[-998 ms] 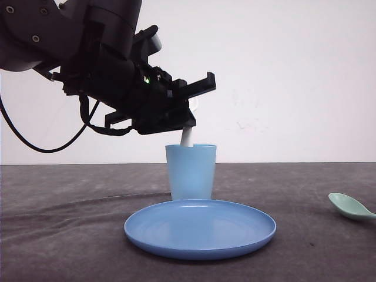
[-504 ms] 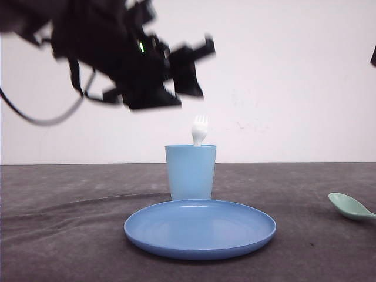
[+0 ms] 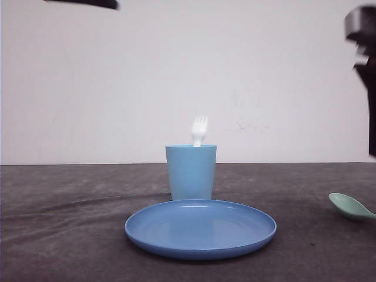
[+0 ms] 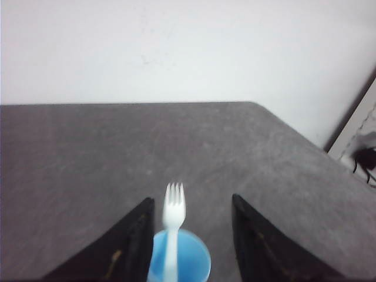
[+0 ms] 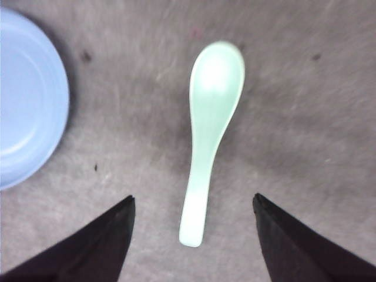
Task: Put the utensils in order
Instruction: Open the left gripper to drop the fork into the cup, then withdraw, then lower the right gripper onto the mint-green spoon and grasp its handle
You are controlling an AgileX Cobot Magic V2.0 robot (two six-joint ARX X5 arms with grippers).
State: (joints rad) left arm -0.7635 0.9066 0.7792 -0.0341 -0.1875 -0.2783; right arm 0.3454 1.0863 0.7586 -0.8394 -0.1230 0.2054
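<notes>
The white fork (image 3: 200, 130) stands tines up in the light blue cup (image 3: 191, 172), behind the blue plate (image 3: 200, 228). In the left wrist view my left gripper (image 4: 191, 202) is open high above the cup (image 4: 182, 261), with the fork (image 4: 174, 214) free between its fingers and touching neither. The mint-green spoon (image 3: 351, 207) lies flat on the table at the far right. My right gripper (image 5: 194, 200) hangs open above the spoon (image 5: 210, 129), its handle end between the spread fingers. Part of the right arm (image 3: 364, 70) shows at the front view's right edge.
The dark grey table (image 3: 70, 235) runs back to a white wall. The plate's rim (image 5: 29, 100) lies close beside the spoon in the right wrist view. The table's far right corner (image 4: 258, 108) and a dark cable (image 4: 364, 158) beyond it show in the left wrist view.
My left gripper let go of the fork, which now stands in the cup, and rose up and left almost out of the front view. The right arm came in at the right edge.
</notes>
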